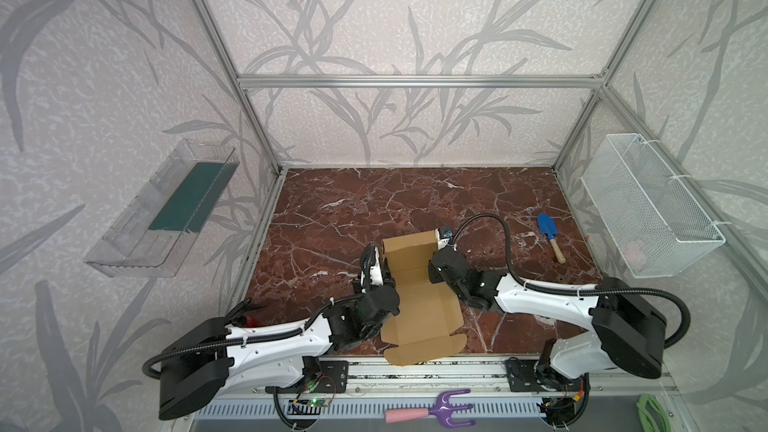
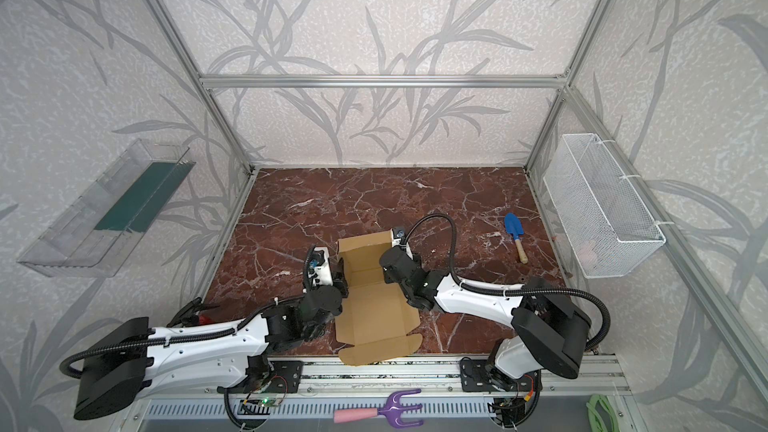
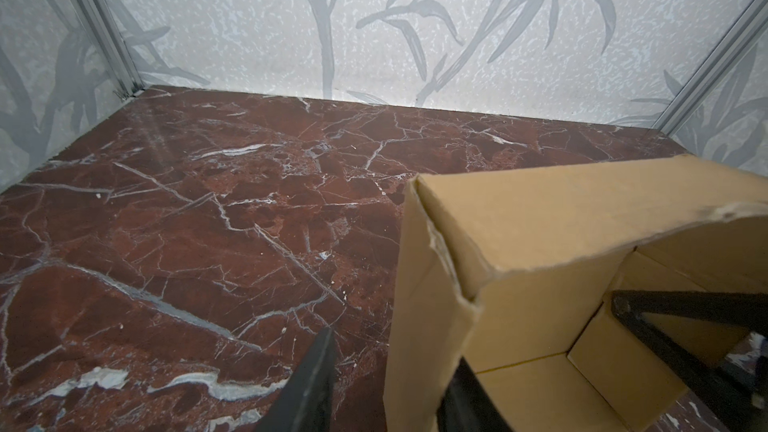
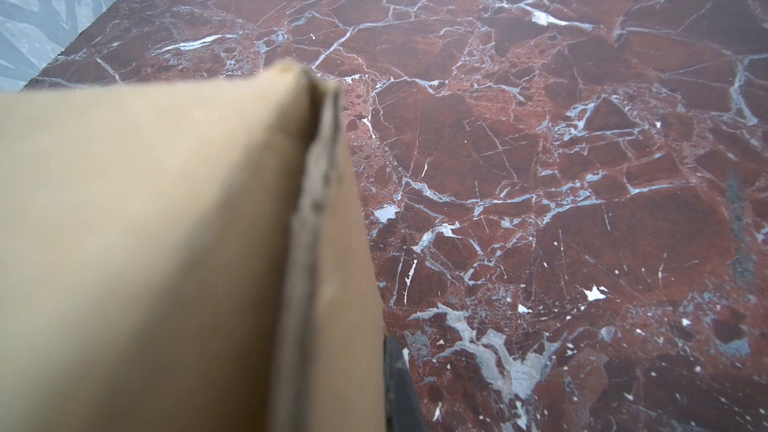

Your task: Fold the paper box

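Red-brown marble bench filled the cell, and the paper box sat near the middle of its front edge, half formed: far end raised into walls, lid panel lying flat toward the front with its tab flap overhanging the rail. The left claw stood released, its fingers set apart on either side of the box's left wall, the outer one clear of the cardboard. The right claw was clenched on the opposite wall, where the right wrist view showed a doubled cardboard edge running down beside one dark finger (the other was hidden behind the board). The step in hand looked like setting the side walls. To do it well, I judged the right pinch should hold its wall upright while the left lifted straight off its wall, not sideways, so the fold would not spring open or the light box skid; the lid should wait until both walls stood. Both arms reached low from the front rail, forearms nearly level, wrists bent down over the box from either side
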